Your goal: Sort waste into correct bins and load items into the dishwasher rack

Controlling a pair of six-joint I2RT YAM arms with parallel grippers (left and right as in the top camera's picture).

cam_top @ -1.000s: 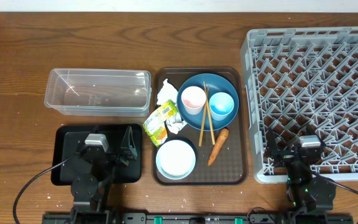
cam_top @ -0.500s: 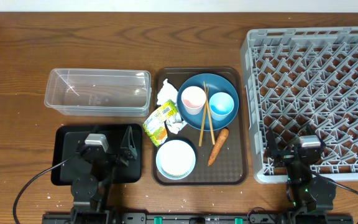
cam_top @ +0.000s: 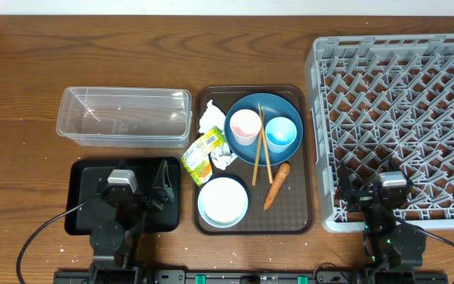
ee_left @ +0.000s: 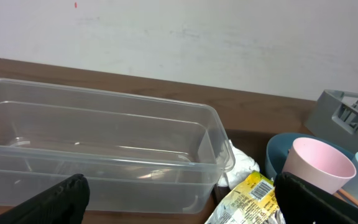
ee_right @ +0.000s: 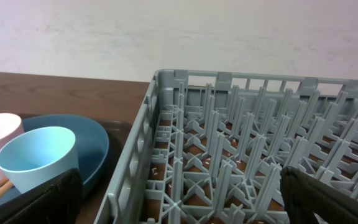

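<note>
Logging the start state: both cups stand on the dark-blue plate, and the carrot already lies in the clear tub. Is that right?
Not quite. The carrot lies on the brown tray, near the dark-blue plate, not in the clear tub; the overhead view shows it. The pink cup and blue cup stand on the plate.

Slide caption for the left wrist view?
Left tool open before the empty clear tub; tissue, wrapper and pink cup at right.

Two cups (cam_top: 245, 125) (cam_top: 280, 133), one plate (cam_top: 262, 105), one bowl (cam_top: 222, 202), two chopsticks (cam_top: 258, 154), one carrot (cam_top: 277, 185), one wrapper (cam_top: 203, 153), two bins (cam_top: 124, 118) (cam_top: 82, 178), one rack (cam_top: 400, 118)
</note>
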